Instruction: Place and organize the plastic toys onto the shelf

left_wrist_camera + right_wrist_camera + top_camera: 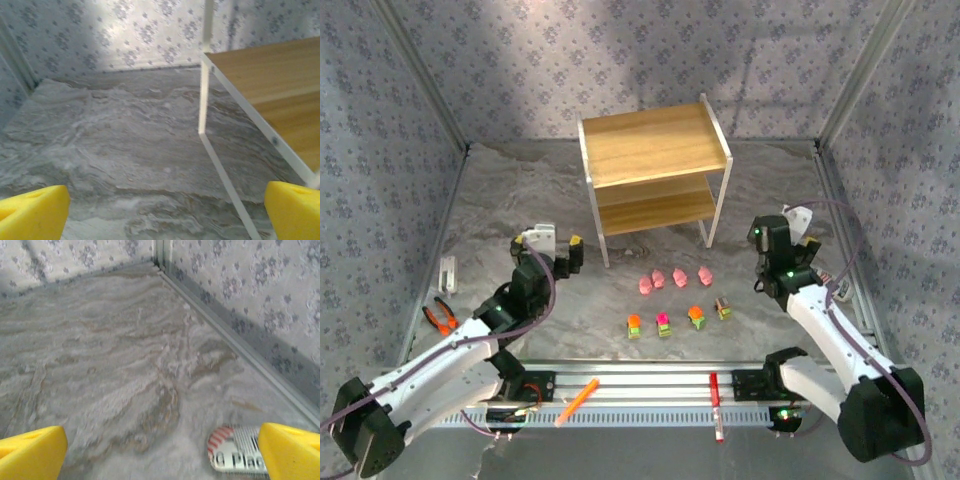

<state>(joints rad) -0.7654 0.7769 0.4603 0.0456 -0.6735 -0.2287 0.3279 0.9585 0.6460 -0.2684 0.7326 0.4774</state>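
Several pink pig toys [675, 277] stand in a row on the table, with a row of blocky green and yellow toys [679, 320] just nearer. Behind them stands the two-tier wooden shelf [655, 145], both boards bare; its white leg and lower board [265, 70] appear in the left wrist view. My left gripper [555, 240] is open to the left of the shelf, its yellow fingertips [32, 212] wide apart over bare table. My right gripper [798, 232] is open to the right of the shelf, fingertips [30, 450] spread, nothing between them.
Orange-handled pliers [442, 317] lie at the left. An orange marker [577, 401] and a red marker [716, 406] rest on the front rail. A white printed label [235, 455] lies by the right gripper. Patterned walls close in on three sides.
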